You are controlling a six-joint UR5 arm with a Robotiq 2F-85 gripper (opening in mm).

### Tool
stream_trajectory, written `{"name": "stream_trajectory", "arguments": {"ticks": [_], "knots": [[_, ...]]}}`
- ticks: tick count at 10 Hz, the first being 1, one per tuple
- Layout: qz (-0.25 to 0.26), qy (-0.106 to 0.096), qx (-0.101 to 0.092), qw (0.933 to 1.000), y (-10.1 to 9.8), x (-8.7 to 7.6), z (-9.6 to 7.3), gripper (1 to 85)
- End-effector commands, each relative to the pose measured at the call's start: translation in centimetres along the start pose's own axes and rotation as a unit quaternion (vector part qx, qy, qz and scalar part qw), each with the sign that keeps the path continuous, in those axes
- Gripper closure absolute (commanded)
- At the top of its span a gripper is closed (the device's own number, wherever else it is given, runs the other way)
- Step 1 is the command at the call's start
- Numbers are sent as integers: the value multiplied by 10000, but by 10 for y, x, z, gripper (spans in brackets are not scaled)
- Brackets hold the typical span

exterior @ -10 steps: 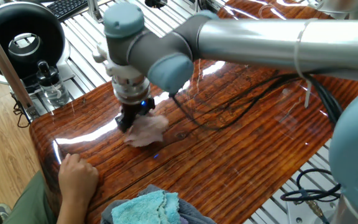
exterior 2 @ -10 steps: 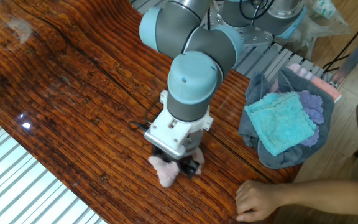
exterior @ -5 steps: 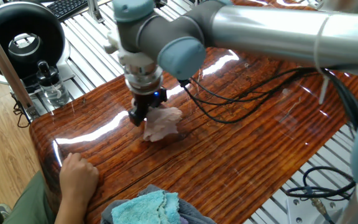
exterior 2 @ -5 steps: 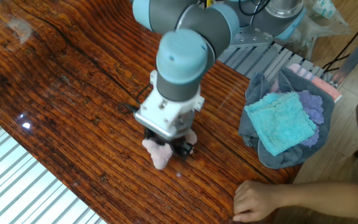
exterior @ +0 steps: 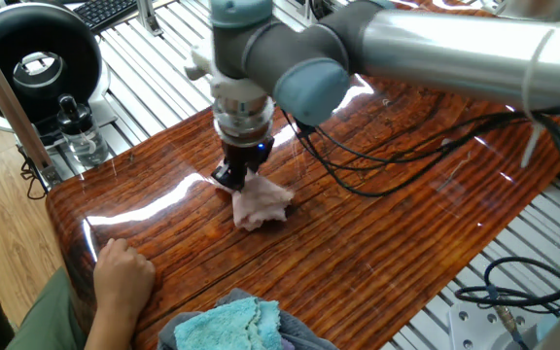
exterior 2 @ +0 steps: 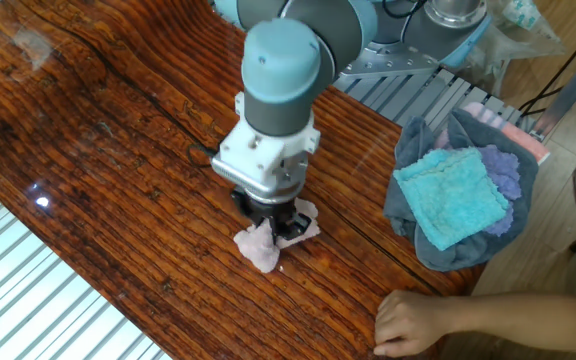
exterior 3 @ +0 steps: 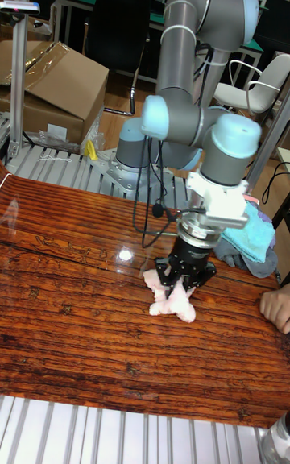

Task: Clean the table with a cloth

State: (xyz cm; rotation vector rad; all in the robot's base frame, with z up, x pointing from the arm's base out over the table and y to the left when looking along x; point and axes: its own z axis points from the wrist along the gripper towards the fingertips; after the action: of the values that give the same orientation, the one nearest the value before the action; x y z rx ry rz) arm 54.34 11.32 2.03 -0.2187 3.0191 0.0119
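1. Nearest in one fixed view, at about 6 o'clock, a turquoise-blue cloth [exterior: 229, 324] sits on a grey bundle at the table edge; a person's hand [exterior: 122, 274] rests on the wood at roughly 8 o'clock.
2. The table [exterior: 397, 243], glossy reddish-brown with striped grain, fills the middle of that view.
3. The pale pink cloth [exterior: 260, 202] lies crumpled on the table just left of centre, touching the wood.
4. The gripper [exterior: 233, 178] points straight down onto the cloth's 10 o'clock edge. In the tall fixed view the gripper [exterior 3: 184, 279] has its dark fingers closed into the top of the cloth [exterior 3: 171, 300], bunching it.
5. In the other fixed view the gripper [exterior 2: 273, 219] stands over the cloth [exterior 2: 265, 243], which spreads out toward 7 o'clock and 3 o'clock.
6. A black cable [exterior: 387, 156] trails across the table from the wrist toward 2 o'clock.
7. Farthest, at 10 o'clock, a black ring-shaped device [exterior: 35, 56] stands on the ribbed metal frame [exterior: 154, 68].
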Motion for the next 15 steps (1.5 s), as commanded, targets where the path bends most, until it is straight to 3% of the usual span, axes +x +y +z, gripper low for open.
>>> {"name": "stream_trajectory", "arguments": {"ticks": [1, 3, 5, 7, 9, 11, 13, 15], "knots": [[-91, -330, 13, 9994, -19, 1, 0, 383], [-134, -270, 43, 9995, -26, 3, -11, 323], [-47, -247, -155, 9996, -19, -1, -23, 307], [11, -74, -297, 9995, -13, -1, -43, 290], [65, 77, -281, 9996, -17, -1, -60, 300], [264, 181, -222, 9992, -23, 1, -80, 383], [329, 264, -107, 9991, -39, 6, -89, 487], [493, 469, 278, 9973, -67, 19, -89, 753]]}}
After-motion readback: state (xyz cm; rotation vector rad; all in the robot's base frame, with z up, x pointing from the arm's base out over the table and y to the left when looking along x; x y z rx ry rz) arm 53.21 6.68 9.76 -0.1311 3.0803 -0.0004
